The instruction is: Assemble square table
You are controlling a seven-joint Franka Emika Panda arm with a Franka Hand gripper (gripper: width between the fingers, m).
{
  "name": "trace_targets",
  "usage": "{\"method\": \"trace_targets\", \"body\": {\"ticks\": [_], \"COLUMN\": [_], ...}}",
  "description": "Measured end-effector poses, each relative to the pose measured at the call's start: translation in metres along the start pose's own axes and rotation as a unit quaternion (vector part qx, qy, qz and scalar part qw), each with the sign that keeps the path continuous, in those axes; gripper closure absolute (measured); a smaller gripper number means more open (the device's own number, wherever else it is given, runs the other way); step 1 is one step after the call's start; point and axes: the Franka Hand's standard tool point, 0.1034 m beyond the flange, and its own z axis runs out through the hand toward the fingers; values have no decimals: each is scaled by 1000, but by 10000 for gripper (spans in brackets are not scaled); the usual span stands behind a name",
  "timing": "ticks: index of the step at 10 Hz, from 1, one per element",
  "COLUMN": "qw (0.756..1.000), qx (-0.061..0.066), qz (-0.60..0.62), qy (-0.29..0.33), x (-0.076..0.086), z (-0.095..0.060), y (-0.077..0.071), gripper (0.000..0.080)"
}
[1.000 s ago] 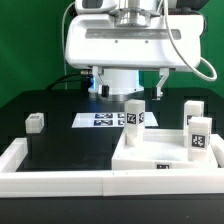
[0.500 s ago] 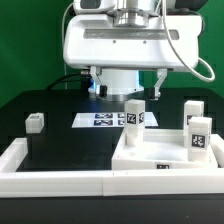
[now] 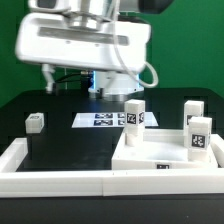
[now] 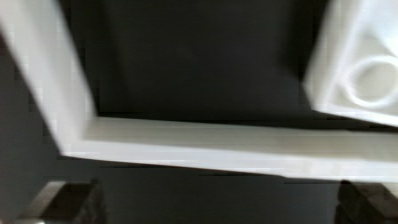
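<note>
The square table top [image 3: 160, 158] lies flat at the exterior view's front right. Three white tagged legs stand upright on or at it: one at its back left [image 3: 134, 117], two at its right [image 3: 190, 112] [image 3: 198, 137]. A fourth leg [image 3: 36, 122] sits on the black surface at the left. My gripper [image 3: 81, 82] hangs high over the back left, open and empty. The blurred wrist view shows its dark fingertips [image 4: 63, 200] wide apart around the gripper [image 4: 214, 205], with a holed corner of the top [image 4: 365, 90].
The marker board [image 3: 103, 120] lies behind the top, under the arm. White rim bars [image 3: 55, 180] edge the black surface at the front and left; their corner shows in the wrist view [image 4: 89, 135].
The arm's hand has swung toward the exterior view's left in the last half second. The top and the legs have not moved.
</note>
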Motion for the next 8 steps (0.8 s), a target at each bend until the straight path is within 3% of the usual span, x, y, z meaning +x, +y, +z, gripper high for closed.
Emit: {"method": "trace_targets", "body": {"ticks": [1, 5, 7, 8], "qw": [1000, 1000, 997, 995], "qx": [-3, -9, 23, 30], "qz": [6, 16, 33, 45], "qy": [-2, -11, -73, -82], "x": [-3, -10, -22, -31], "z": [1, 4, 0, 1], "y": [13, 41, 66, 80], "gripper": [151, 151, 151, 151]}}
